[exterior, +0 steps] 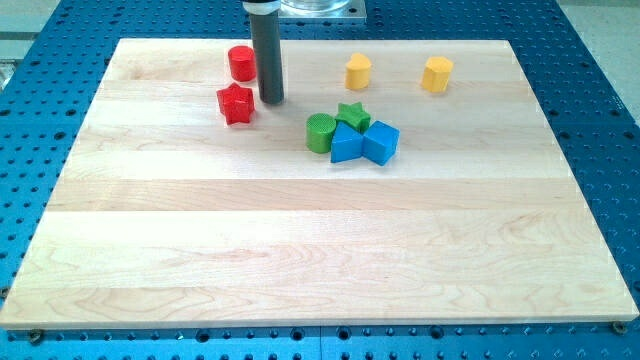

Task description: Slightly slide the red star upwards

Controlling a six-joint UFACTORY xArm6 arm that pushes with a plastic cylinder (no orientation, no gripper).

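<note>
The red star [236, 103] lies on the wooden board [320, 250] near the view's top left. A red cylinder [241, 63] stands just above it. My tip [271, 101] comes down from the view's top and rests on the board just to the right of the red star, a small gap apart. The rod stands to the right of the red cylinder.
A green cylinder [320, 132], a green star [351, 115], a blue triangular block [346, 144] and a blue cube [380, 141] cluster right of my tip. Two yellow blocks [358, 71] [437, 73] sit near the top edge.
</note>
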